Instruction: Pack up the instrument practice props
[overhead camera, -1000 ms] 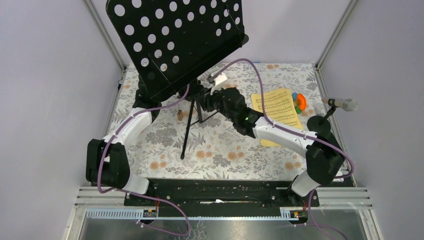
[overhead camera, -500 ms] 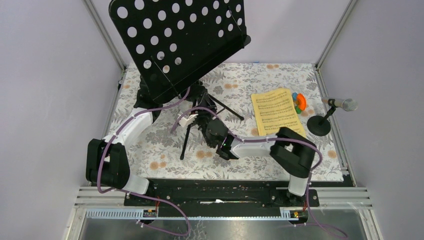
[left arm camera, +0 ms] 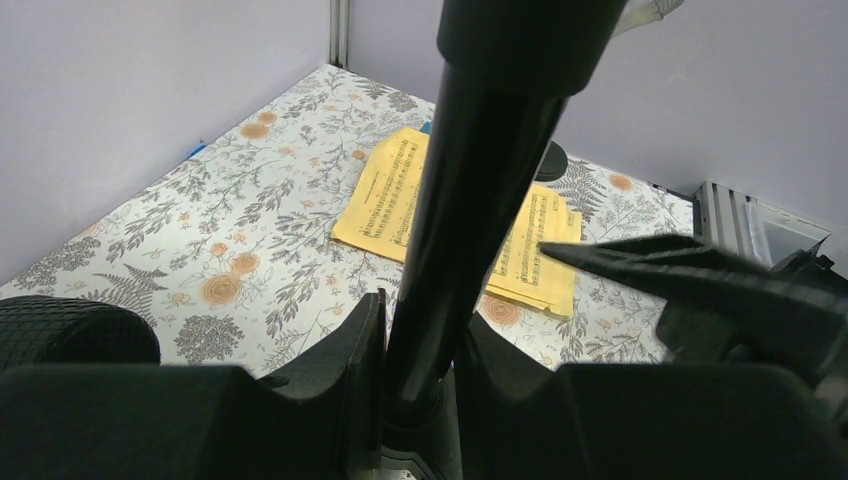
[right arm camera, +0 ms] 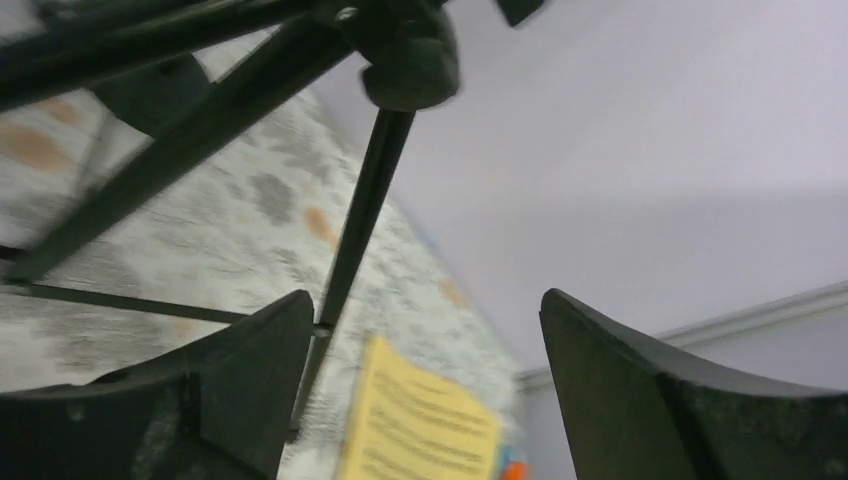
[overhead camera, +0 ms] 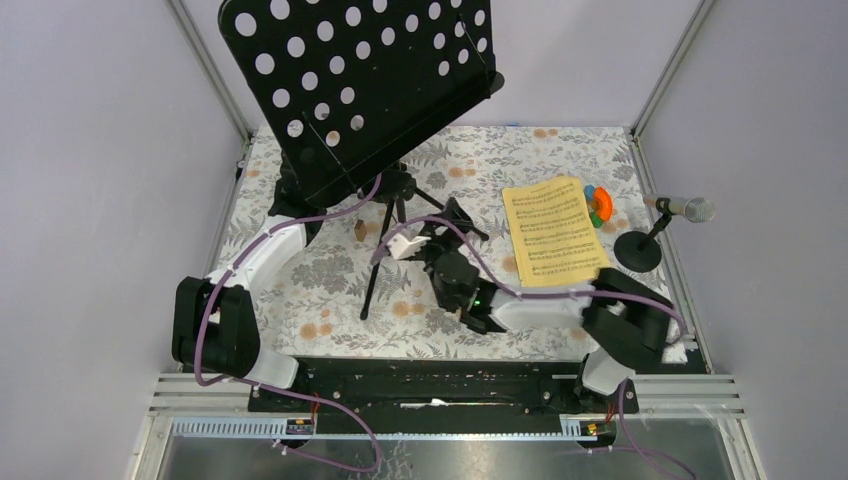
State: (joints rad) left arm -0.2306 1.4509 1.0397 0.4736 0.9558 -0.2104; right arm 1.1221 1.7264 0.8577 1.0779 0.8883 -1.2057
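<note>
Pale lilac walls (overhead camera: 100, 150) close in on three sides of a table (overhead camera: 440, 300) spread with a grey-and-orange floral cloth. Both arm bases are bolted along its near edge.

Largest by far is the black perforated music rack (overhead camera: 350, 80). It rises over the far left of the table with its face tilted toward the overhead camera. Beneath it, the tripod legs (overhead camera: 372, 280) splay out across the cloth near the middle.

From the left wrist, the left pincer (left arm camera: 420, 340) is clamped on the rack's black pole (left arm camera: 480, 180), one finger pressed to each side of it. Overhead, that arm reaches in under the rack from the left.

The right arm lies low across the table from the right, and its wrist points toward the tripod. Its right pincer (right arm camera: 425, 330) stands wide apart. A thin leg runs just past one finger, and I cannot tell whether the two touch.

Yellow sheet-music pages (overhead camera: 553, 232) lie flat on the right half of the table, well clear of the legs. Just right of them, at the table's edge, a short black disc-based post (overhead camera: 637, 250) carries a silver microphone (overhead camera: 688, 208) that leans outward. A small orange-green-blue toy (overhead camera: 598, 205) sits against the pages' far right corner.
</note>
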